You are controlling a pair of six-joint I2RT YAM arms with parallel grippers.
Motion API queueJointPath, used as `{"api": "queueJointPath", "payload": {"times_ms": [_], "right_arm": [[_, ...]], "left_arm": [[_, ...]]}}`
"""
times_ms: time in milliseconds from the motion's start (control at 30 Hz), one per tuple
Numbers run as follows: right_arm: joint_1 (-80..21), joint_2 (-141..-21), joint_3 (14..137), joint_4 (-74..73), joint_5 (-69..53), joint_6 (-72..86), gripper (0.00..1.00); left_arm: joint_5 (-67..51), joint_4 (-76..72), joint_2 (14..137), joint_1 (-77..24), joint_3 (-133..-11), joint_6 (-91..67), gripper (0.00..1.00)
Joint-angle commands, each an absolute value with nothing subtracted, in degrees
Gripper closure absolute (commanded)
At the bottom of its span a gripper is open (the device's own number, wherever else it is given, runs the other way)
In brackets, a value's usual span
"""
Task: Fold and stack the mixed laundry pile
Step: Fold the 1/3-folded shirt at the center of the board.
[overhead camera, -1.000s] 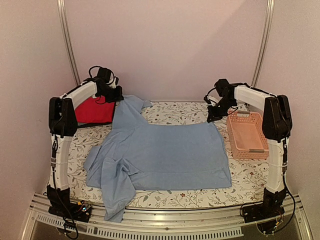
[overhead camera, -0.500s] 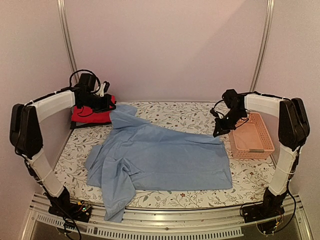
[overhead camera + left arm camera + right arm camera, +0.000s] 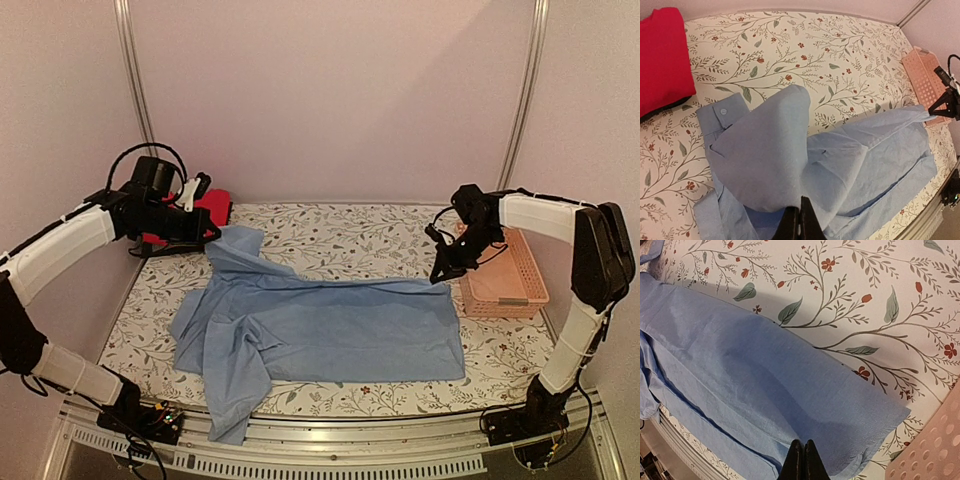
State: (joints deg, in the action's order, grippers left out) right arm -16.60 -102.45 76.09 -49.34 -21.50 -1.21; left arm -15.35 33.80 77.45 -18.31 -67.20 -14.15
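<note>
The light blue collared long-sleeved cloth shirt (image 3: 340, 330) lies spread across the middle of the tabletop, reaching from near the left edge to just beside the right-hand basket. Its fabric is a thin, fine weave, creased and rumpled on the left side. One sleeve trails over the near edge towards the left corner. One buttoned cuff (image 3: 722, 111) shows in the left wrist view. The shirt's far edge is raised off the tabletop at both ends and sags between them.

The left gripper (image 3: 213, 236) is clenched on a bunched fold of the shirt near the far-left corner, and the cloth hangs from it in a rounded drape. The right gripper (image 3: 802, 460) is clenched on the shirt's far-right corner, fingers pressed together on a flat hemmed edge.

The bright red soft cloth garment (image 3: 207, 206) sits in the far-left corner as a compact mass, partly hidden behind the left arm and apart from the shirt.

Count: three garments, two grippers.

One pink slatted rectangular plastic basket (image 3: 505, 272) stands along the right edge. One white floral-patterned tablecloth (image 3: 350, 232) covers the tabletop, printed with leaves and red flowers.
</note>
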Motion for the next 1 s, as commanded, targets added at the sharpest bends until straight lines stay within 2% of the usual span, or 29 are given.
{"api": "queueJointPath", "payload": {"times_ms": [0,167,267,300,333,400,433,500,533,600,733,967], "right_arm": [[-17.5,-101.2,74.4,-51.4,-21.9,-0.3,1.0],[-17.6,-102.5,71.8,-53.0,-21.7,2.2,1.0],[-17.6,-104.2,70.9,-54.6,-21.3,2.0,0.99],[-17.7,-104.8,70.9,-54.8,-21.2,1.9,0.96],[-17.6,-105.1,71.4,-55.2,-21.5,2.0,0.89],[-17.6,-105.5,73.3,-55.5,-21.6,2.5,0.66],[-17.6,-105.1,74.3,-55.2,-21.7,3.0,0.59],[-17.6,-104.2,76.8,-54.5,-22.8,3.4,0.52],[-17.6,-103.8,77.9,-54.2,-23.0,3.6,0.5],[-17.6,-103.5,79.6,-53.5,-23.3,3.8,0.5],[-17.9,-104.0,80.4,-51.5,-27.2,4.7,0.52],[-22.4,-108.2,80.3,-48.0,-29.3,6.3,0.53]], "left_arm": [[-10.6,41.6,71.8,-20.5,-63.7,-13.5,1.0],[-8.0,44.0,71.0,-25.0,-57.2,-14.6,1.0],[-7.5,46.4,74.1,-29.4,-57.9,-14.6,1.0],[-7.2,47.1,75.1,-29.8,-57.8,-14.8,0.99],[-6.8,48.4,76.3,-29.7,-58.2,-15.3,0.84],[-8.6,49.1,76.6,-29.8,-58.2,-15.5,0.58],[-9.4,47.9,75.5,-29.6,-58.2,-15.5,0.48],[-11.7,44.5,72.2,-27.2,-58.3,-17.1,0.32],[-14.0,42.5,70.6,-24.7,-58.1,-17.9,0.3],[-18.0,38.7,68.3,-16.8,-57.3,-21.0,0.24],[-21.0,36.4,72.5,-3.3,-57.2,-27.4,0.23],[-20.7,32.9,88.3,0.0,-60.1,-30.7,0.22]]}}
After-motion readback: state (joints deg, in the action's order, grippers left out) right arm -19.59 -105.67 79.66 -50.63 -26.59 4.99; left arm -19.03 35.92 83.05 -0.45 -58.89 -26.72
